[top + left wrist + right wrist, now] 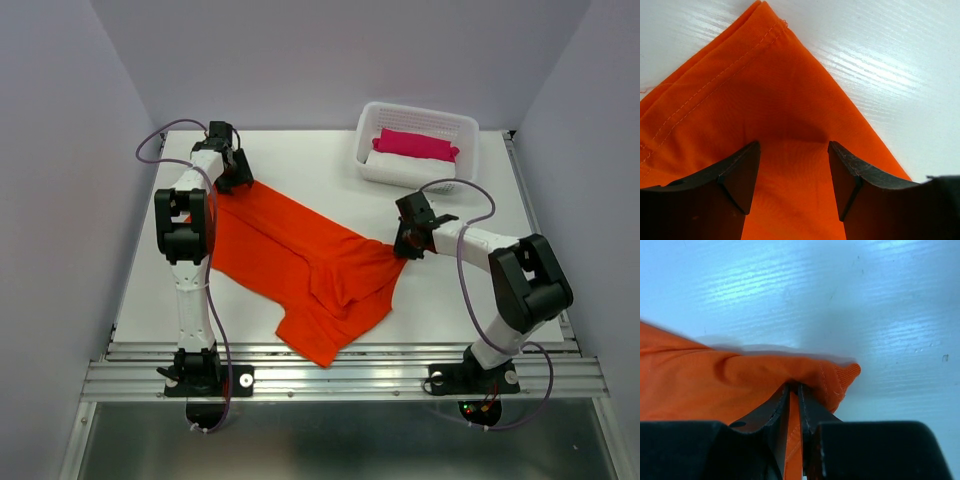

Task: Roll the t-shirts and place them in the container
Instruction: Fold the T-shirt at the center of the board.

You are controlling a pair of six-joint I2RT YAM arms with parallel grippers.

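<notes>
**One end gripped, the other under open jaws**

Top view: the t-shirt (pixel 300 265) lies diagonally on the white tabletop (pixel 300 150), with grey walls around and a white basket (pixel 410 178) at the far right. Both arms reach out to its ends. Left wrist: the left pincer (pixel 794 150) gapes wide over a shirt corner. Right wrist: the right pincer (pixel 795 390) is clamped on a hem fold.

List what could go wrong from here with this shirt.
1. The right tool pinches only a thin fold at the edge of the t-shirt; a pull could slip it free.
2. The left tool stands open over the far corner, gripping nothing, so that corner may drag and bunch.
3. The cloth lies creased and uneven; a roll may come out lopsided.
</notes>
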